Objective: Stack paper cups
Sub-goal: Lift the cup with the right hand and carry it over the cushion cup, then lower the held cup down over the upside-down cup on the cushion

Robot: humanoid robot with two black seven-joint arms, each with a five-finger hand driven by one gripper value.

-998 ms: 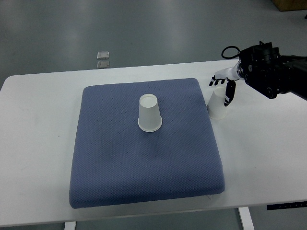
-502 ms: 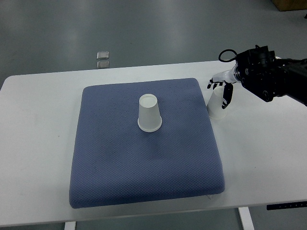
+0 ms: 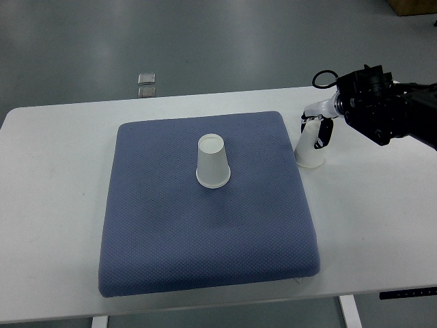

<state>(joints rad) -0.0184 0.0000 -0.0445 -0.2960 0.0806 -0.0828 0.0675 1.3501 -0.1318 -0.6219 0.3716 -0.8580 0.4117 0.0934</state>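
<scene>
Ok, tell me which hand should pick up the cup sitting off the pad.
Right. The right hand is already at that paper cup beside the blue pad, fingers around its top. The left arm is not in view.

Single steep overhead view of the white table point(image 3: 54, 178)

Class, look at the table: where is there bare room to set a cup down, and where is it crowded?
Free: the blue pad in front of the centre cup, and the white table left of the pad. Crowded: the pad's far right corner, where the right hand meets the second cup.
</scene>
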